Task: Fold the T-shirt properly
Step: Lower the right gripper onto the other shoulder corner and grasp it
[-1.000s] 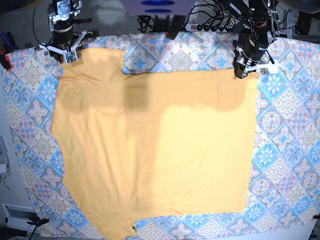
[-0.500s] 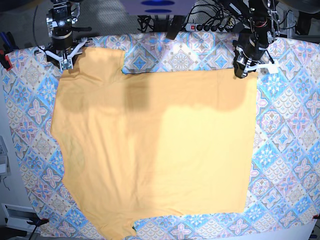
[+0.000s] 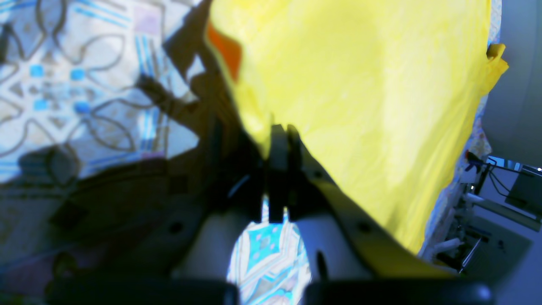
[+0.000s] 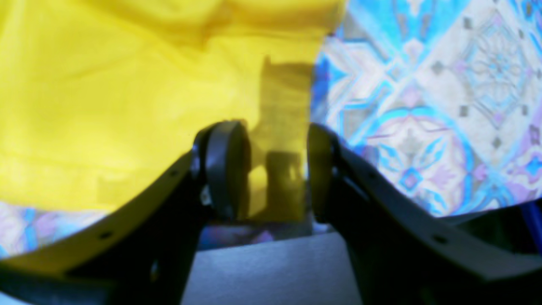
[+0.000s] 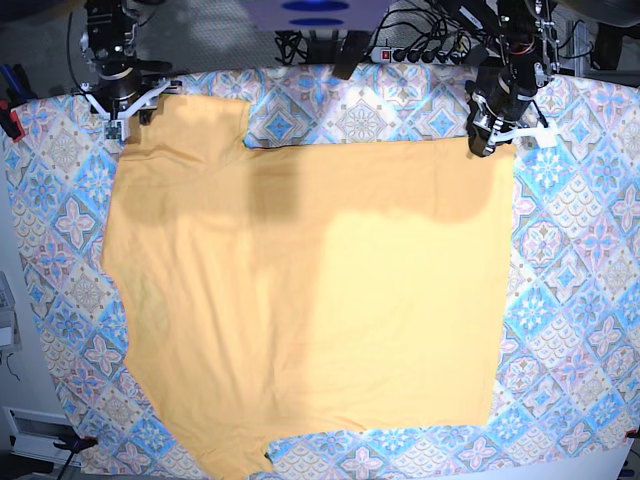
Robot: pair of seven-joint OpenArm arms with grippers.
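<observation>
The T-shirt lies spread flat on the patterned tablecloth, covering most of it, with 1 sleeve reaching toward the far left corner in the base view and another at the near edge.

The left gripper sits at the shirt's far right corner in the base view. In the left wrist view its jaws are pressed together with no gap, and the yellow cloth runs up to and into the closed tips, so they are clenched on the T-shirt's corner.

The right gripper stands at the far left sleeve. In the right wrist view its 2 fingers stand apart, released, with the sleeve's edge lying flat on the tablecloth in the gap between them; whether either pad touches the fabric cannot be told
</observation>
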